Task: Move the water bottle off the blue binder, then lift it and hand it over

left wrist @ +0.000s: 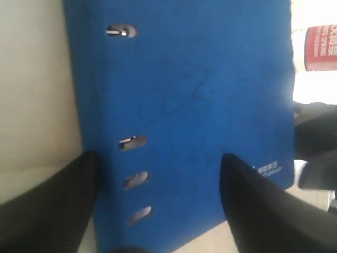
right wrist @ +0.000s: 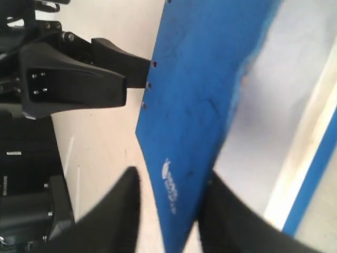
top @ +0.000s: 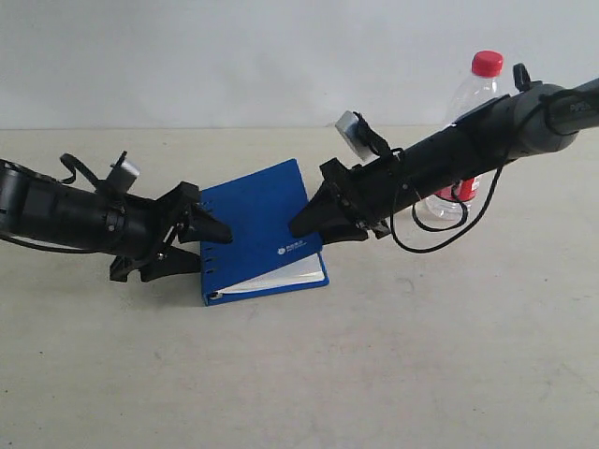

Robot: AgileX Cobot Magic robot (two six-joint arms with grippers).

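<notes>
The blue binder [top: 257, 210] lies flat on the table between my two arms. The water bottle [top: 473, 89] stands upright off the binder, on the table behind my right arm; its red label [left wrist: 321, 47] shows past the binder's far edge. My left gripper [top: 213, 251] is open at the spine side, its fingers straddling the riveted strip of the cover [left wrist: 184, 105]. My right gripper [top: 298, 227] is at the opposite edge by the white logo. The cover [right wrist: 195, 95] is raised off the white pages [right wrist: 279, 105] and sits between its fingers [right wrist: 134, 200], with a gap left on one side.
The pale tabletop [top: 374, 374] spreads wide in front of the binder. A black cable [top: 440, 245] loops down from the right arm to the table near the bottle. A plain wall [top: 234, 56] closes off the back.
</notes>
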